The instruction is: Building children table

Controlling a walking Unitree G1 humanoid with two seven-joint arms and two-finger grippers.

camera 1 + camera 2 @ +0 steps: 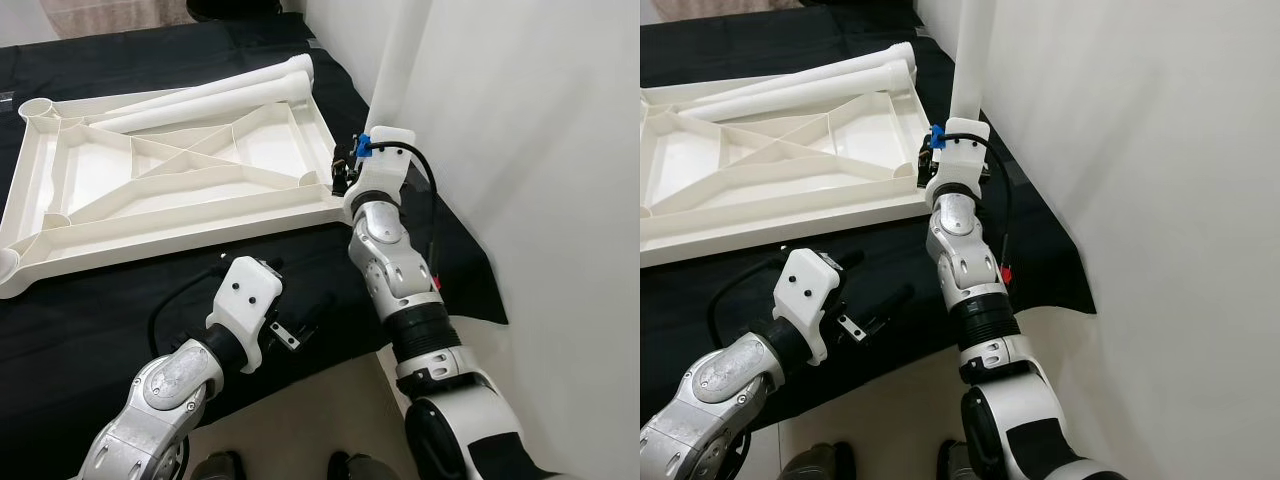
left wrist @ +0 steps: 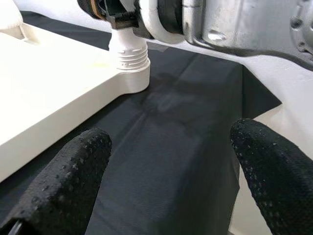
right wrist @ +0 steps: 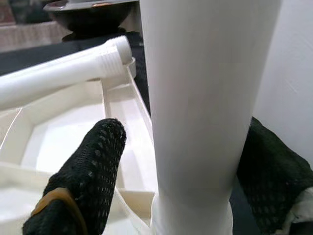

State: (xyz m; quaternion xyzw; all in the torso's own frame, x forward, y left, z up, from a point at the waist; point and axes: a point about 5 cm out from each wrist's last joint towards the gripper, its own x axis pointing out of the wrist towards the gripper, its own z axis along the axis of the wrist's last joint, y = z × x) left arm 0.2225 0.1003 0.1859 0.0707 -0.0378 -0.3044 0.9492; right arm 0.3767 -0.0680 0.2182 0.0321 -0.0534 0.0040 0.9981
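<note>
- The white tabletop point(image 1: 170, 185) is lying upside down on a black cloth point(image 1: 120, 310), taking up the upper left of the head views, its ribbed underside facing up.
- Two loose white legs point(image 1: 210, 95) are resting side by side along the far edge of the tabletop, toward the top of the frame, their threaded ends pointing to the right.
- A third white leg point(image 1: 970, 60) is standing upright at the tabletop's near right corner, rising out of the top of the frame beside the white wall point(image 1: 540, 150).
- In the left wrist view, the threaded base point(image 2: 128, 54) of this upright leg is sitting in the corner socket point(image 2: 132, 81) of the tabletop.
- The right gripper point(image 3: 190, 161) is reaching up from the lower right to centre right of the head views; its jaws are open around the upright leg, one black finger point(image 3: 88, 171) on each side of the tube.
- The left gripper point(image 2: 166, 186) is hovering low over the black cloth, just in front of the tabletop's near edge, in the lower centre of the head views.
- Its jaws are standing wide apart with nothing between them, the two black pads point(image 2: 73, 171) framing the cloth and the socket corner beyond.
- Pale floor point(image 1: 330, 420) is showing at the bottom of the frame, beyond the cloth's near edge.
</note>
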